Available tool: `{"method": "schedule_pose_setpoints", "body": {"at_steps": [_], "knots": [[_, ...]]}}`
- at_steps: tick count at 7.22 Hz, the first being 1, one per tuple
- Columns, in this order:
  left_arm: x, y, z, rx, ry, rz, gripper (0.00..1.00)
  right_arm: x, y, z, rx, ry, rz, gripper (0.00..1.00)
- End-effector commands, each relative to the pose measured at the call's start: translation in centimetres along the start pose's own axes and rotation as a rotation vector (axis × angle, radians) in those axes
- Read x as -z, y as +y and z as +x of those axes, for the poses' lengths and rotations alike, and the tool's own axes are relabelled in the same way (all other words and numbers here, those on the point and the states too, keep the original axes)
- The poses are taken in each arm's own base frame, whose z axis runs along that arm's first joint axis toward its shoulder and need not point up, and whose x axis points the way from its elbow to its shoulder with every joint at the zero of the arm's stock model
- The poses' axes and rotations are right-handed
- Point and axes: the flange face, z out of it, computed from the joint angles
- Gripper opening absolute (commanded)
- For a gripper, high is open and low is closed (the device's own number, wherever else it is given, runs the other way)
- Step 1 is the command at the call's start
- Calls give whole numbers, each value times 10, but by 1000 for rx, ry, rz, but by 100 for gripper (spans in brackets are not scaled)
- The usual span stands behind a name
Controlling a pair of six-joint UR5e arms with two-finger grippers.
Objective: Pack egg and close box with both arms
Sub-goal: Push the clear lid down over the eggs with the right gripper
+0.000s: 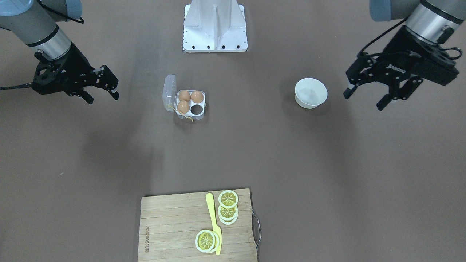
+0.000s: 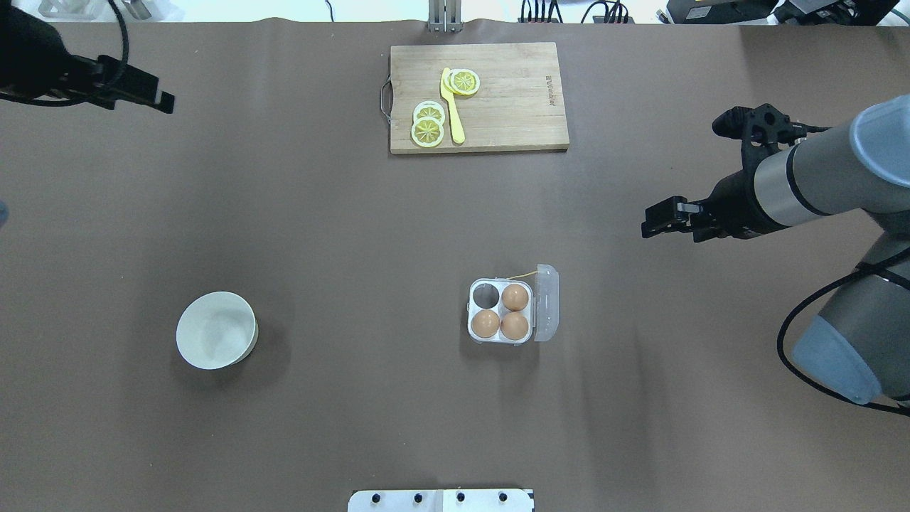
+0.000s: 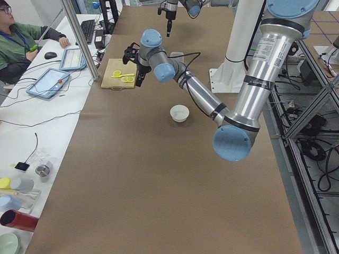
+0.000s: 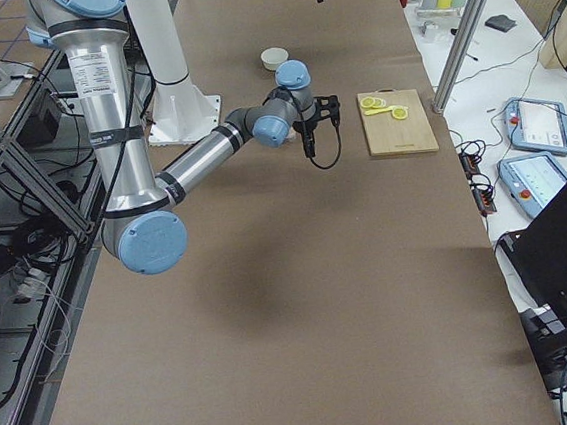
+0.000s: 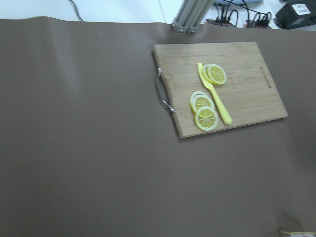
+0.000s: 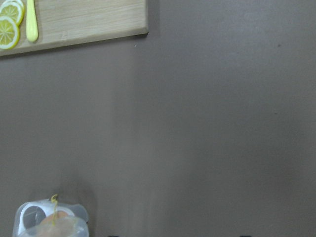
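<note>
Upright lid (image 2: 546, 302) walls the box's (image 2: 486, 292) right side; bowl (image 2: 216, 330) stands well apart.

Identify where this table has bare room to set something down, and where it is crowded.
Bare cloth: between the bowl and the box, between the box and the cutting board, and before the white stand base. Crowded: the board's handle end, under lemon slices and knife; its other end is bare.
</note>
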Motion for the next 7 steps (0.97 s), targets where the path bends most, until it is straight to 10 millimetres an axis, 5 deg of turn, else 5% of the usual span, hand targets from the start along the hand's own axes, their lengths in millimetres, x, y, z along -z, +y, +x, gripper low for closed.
{"method": "schedule_pose_setpoints", "body": {"at_steps": [1,2,4,5,7], "knots": [[8,9,-119,-155,-118,-84,96,-20,39,-29,-11,-9,-32,48],[23,6,-157,-190,-141,-115,96,-30,53,-37,-30,-11,-63,4],[35,7,-237,-213,-150,-156,96,-53,82,-57,16,-5,-87,0],[33,10,-255,-231,-154,-173,96,-60,90,-86,39,-27,-81,0],[29,11,-260,-222,-153,-181,96,-78,101,-145,6,-74,-83,0]]}}
